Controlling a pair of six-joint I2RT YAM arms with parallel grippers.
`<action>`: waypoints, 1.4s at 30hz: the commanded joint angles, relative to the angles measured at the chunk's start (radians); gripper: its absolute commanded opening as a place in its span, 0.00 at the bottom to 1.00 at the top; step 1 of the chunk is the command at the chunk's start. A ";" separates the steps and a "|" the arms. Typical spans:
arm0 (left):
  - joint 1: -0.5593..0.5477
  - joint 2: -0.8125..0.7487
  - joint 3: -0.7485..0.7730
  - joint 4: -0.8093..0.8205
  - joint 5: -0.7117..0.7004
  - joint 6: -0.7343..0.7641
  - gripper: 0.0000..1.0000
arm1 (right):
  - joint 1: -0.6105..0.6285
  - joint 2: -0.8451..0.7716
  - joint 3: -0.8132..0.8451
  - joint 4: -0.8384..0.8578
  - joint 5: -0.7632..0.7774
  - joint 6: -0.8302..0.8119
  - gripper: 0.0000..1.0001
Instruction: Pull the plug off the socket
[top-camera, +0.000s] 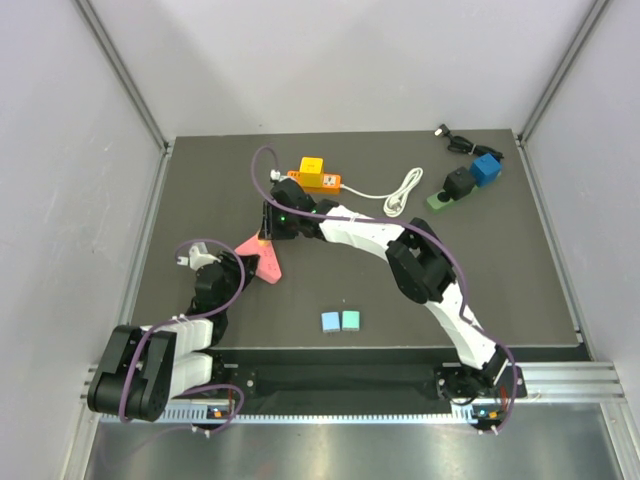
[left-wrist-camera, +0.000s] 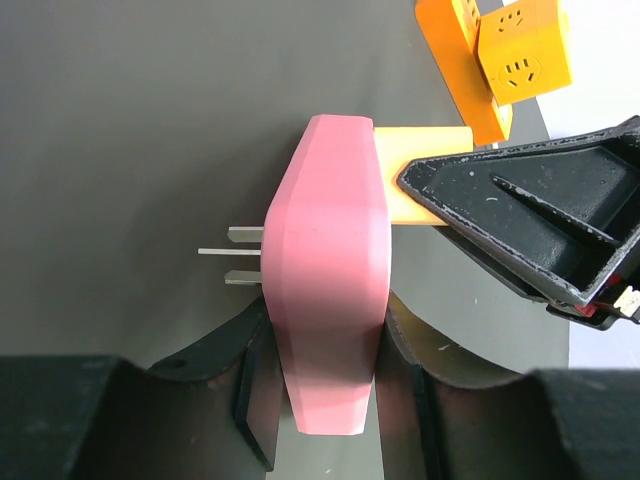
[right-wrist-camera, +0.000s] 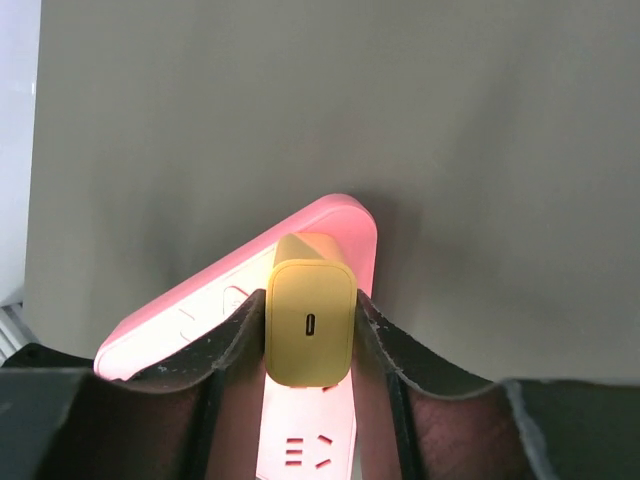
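Observation:
A pink three-sided socket (top-camera: 258, 258) is held above the dark mat at centre left. My left gripper (top-camera: 238, 272) is shut on its near corner; in the left wrist view the socket (left-wrist-camera: 328, 280) sits between the jaws of the left gripper (left-wrist-camera: 330, 400), with bare metal prongs (left-wrist-camera: 240, 250) sticking out on its left. A yellow plug (left-wrist-camera: 420, 165) is seated in its right face. My right gripper (top-camera: 272, 226) is shut on that plug; in the right wrist view the plug (right-wrist-camera: 308, 322) sits between the jaws of the right gripper (right-wrist-camera: 308, 345), against the pink socket (right-wrist-camera: 330, 225).
An orange power strip (top-camera: 318, 177) with a white cable (top-camera: 400, 190) lies just behind the grippers. Green, black and blue adapters (top-camera: 465, 183) and a black plug (top-camera: 455, 140) lie at the back right. Two small blocks, one light blue and one mint green, lie near the front edge.

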 joint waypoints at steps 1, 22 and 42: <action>0.001 0.018 -0.034 -0.127 -0.036 0.053 0.00 | 0.015 0.013 0.061 0.016 -0.016 -0.004 0.33; 0.001 0.019 -0.028 -0.143 -0.050 0.027 0.00 | -0.011 -0.015 0.150 -0.066 0.003 -0.015 0.00; 0.001 0.018 -0.025 -0.152 -0.053 0.018 0.00 | -0.092 -0.143 -0.092 0.137 -0.140 0.140 0.00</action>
